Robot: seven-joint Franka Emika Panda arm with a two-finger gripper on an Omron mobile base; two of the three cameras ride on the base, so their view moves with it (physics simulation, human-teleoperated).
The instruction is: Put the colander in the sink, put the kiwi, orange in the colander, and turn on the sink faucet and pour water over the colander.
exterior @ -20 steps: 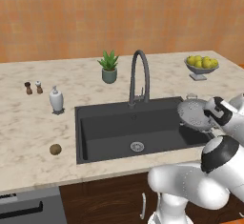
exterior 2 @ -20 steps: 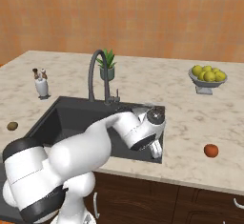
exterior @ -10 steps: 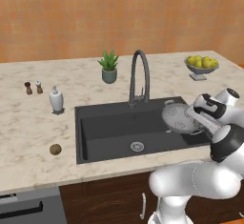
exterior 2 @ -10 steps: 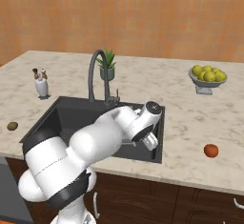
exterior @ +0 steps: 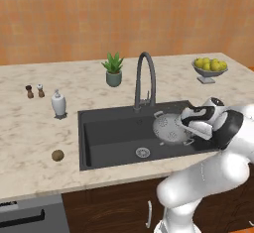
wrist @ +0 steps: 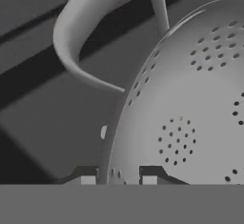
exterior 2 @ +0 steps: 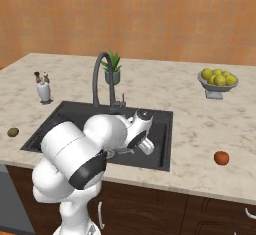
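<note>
The light grey colander (exterior: 170, 128) hangs tilted on its side over the right half of the dark sink (exterior: 114, 135). My gripper (exterior: 190, 127) is shut on its right rim. In the hand view the perforated colander (wrist: 190, 113) and its looped handle fill the frame, and the rim sits between the fingertips of the gripper (wrist: 118, 180). The brown kiwi (exterior: 57, 155) lies on the counter left of the sink, also kiwi (exterior 2: 13, 132). The orange (exterior 2: 221, 157) lies on the counter right of the sink (exterior 2: 162, 129). The gooseneck faucet (exterior: 145, 78) stands behind the basin.
A footed bowl of yellow-green fruit (exterior: 210, 68) stands at the back right. A potted plant (exterior: 113, 70) is behind the faucet. A soap bottle (exterior: 58, 103) and two small shakers (exterior: 34, 91) stand on the left counter. A round silver drain (exterior: 142, 152) sits in the basin floor.
The arm has swung left and down, carrying the colander from over the sink's right edge to above the basin's right half.
</note>
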